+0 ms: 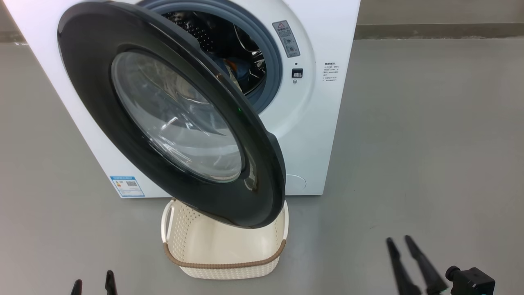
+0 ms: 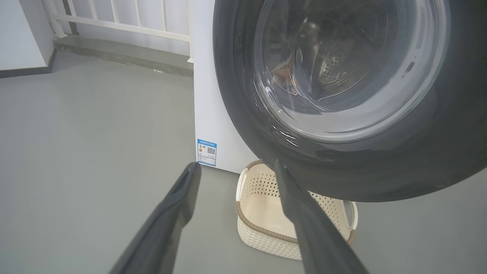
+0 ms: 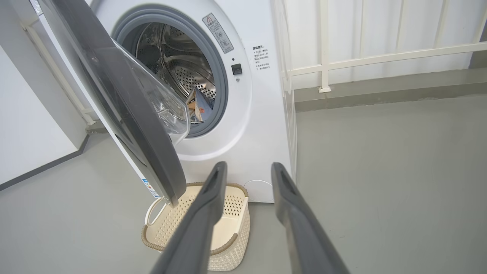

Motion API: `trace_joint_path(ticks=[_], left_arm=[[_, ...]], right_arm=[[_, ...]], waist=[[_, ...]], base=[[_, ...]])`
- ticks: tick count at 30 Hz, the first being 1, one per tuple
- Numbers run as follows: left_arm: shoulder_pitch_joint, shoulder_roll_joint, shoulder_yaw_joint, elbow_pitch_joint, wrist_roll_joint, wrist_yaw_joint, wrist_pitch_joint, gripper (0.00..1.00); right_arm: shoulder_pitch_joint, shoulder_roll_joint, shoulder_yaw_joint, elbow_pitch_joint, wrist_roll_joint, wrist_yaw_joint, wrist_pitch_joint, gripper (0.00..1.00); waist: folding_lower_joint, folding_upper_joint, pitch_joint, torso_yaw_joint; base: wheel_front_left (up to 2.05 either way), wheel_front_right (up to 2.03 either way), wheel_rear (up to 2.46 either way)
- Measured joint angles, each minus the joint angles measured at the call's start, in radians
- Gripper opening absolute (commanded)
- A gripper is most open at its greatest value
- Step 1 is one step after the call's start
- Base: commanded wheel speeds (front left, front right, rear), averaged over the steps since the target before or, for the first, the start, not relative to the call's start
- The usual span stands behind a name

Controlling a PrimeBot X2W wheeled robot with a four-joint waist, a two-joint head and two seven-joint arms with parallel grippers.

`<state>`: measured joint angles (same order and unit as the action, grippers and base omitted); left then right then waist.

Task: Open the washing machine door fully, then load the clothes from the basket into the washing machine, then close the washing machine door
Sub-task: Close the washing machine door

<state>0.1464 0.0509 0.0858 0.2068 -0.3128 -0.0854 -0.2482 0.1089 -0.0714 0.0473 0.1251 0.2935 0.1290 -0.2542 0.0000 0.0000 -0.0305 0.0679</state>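
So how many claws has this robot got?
2. The left claw is at the lower left of the head view, the right claw at the lower right. Both are open, holding nothing, back from the basket.

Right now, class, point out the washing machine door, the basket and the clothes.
washing machine door [image 1: 176, 119], head view, on its glass window.
basket [image 1: 229, 272], head view, on its perforated front wall.
clothes [image 3: 197, 107], right wrist view, on the visible blue fabric fold.
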Motion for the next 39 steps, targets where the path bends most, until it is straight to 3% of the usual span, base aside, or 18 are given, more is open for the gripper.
trace_joint_path(ticks=[18, 27, 33, 39], left_arm=[[0.0, -0.006, 0.016, 0.004, 0.01, -0.016, 0.0, 1.0], [-0.001, -0.007, 0.015, 0.006, 0.009, -0.016, 0.0, 1.0], [-0.004, -0.007, 0.009, 0.014, 0.009, -0.016, 0.0, 1.0], [-0.008, -0.008, -0.004, 0.016, 0.009, -0.016, 0.0, 1.0]], right_arm=[[-0.008, 0.004, -0.011, -0.009, 0.0, 0.0, 0.0, 0.0], [-0.133, 0.002, -0.017, -0.143, 0.009, 0.0, 0.0, 0.0], [-0.264, 0.0, 0.053, -0.235, 0.014, 0.0, -0.003, 0.0], [-0.369, -0.001, 0.189, -0.278, 0.026, 0.0, -0.003, 0.0]], waist=[[0.0, 0.0, 0.002, -0.006], [0.0, 0.0, 0.008, -0.01], [0.0, 0.0, 0.01, -0.003], [0.0, 0.0, 0.011, 0.019]], base=[[0.0, 0.0, 0.0], [0.0, 0.0, 0.0], [0.0, 0.0, 0.0], [0.0, 0.0, 0.0]])
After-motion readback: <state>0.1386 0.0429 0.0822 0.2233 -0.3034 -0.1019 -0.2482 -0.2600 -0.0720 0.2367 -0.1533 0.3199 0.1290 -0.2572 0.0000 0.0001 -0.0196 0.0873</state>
